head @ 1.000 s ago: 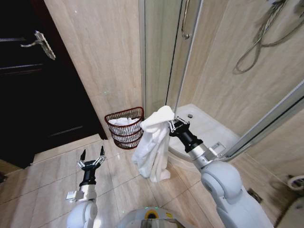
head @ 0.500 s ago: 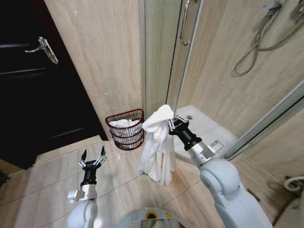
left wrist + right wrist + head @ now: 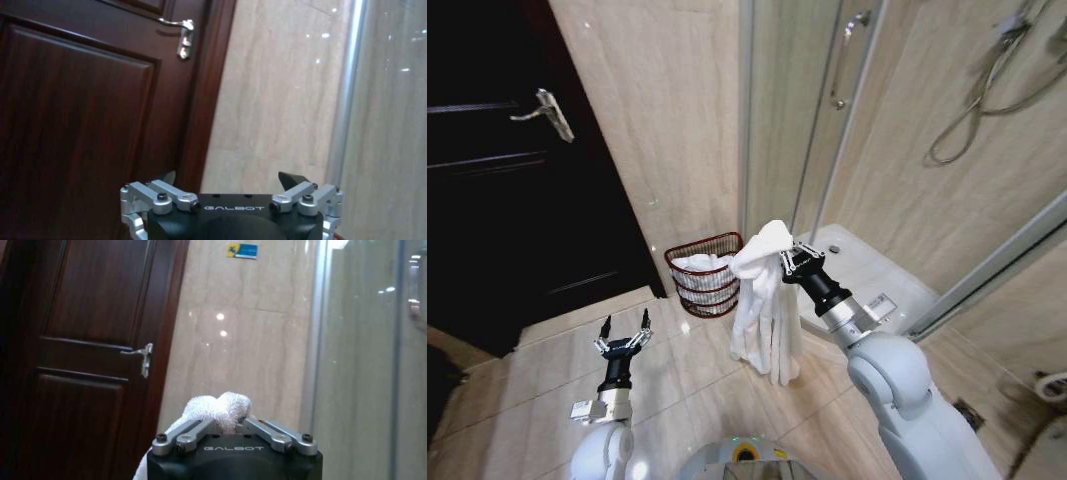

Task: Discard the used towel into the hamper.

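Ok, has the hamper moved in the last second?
No. The hamper still stands against the tiled wall between the dark door and the shower glass; all shifted right together in the head view, so the camera moved.

The right arm is being held out forward and raised, wrist angled up, with the right gripper (image 3: pixel 793 262) being kept clamped, fingers (image 3: pixel 263 431) pinched together on the towel (image 3: pixel 764 300) being dangled from it. The left arm is being held low and close in, forearm upright, with the left gripper (image 3: pixel 623 336) being pointed up, its fingers (image 3: pixel 291 179) being spread wide.
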